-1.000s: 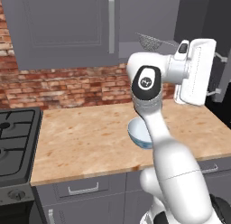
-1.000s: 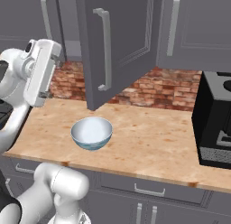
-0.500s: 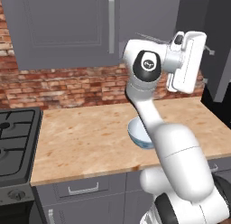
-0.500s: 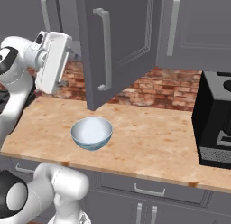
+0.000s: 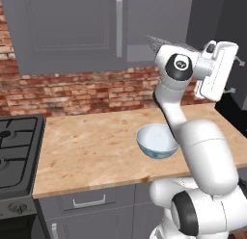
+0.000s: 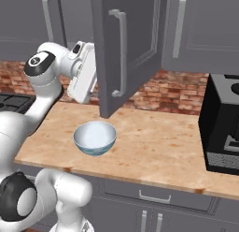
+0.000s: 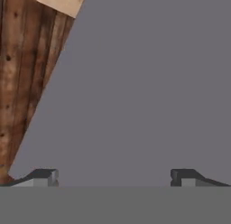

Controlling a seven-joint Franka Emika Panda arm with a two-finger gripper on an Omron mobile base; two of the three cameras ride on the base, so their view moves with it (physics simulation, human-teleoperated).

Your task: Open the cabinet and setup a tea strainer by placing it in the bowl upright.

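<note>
The cabinet [image 6: 128, 48] door stood swung open over the worktop [image 6: 154, 147], its long silver bar handle [image 6: 120, 53] facing out into the room. The white arm's hand was raised up beside that door, near its lower edge, and the fingers [image 7: 115, 175] were spread wide with nothing between them; seen from the hand, only the flat grey panel lay ahead of them, with a strip of wood-grain and a pale corner off to one side.

The tea strainer [image 5: 161, 42] lay up on the grey inner shelf of the cabinet, its mesh half-dome just showing past the arm's upper joint. How it sat on the shelf I couldn't make out.

The bowl [image 6: 94, 138] stood upright on the worktop close to the front edge, below the open door, empty and apart from the hand. A black appliance [image 6: 223, 126] sat at the worktop's right end, and a stove [image 5: 17, 149] was beyond its left end.
</note>
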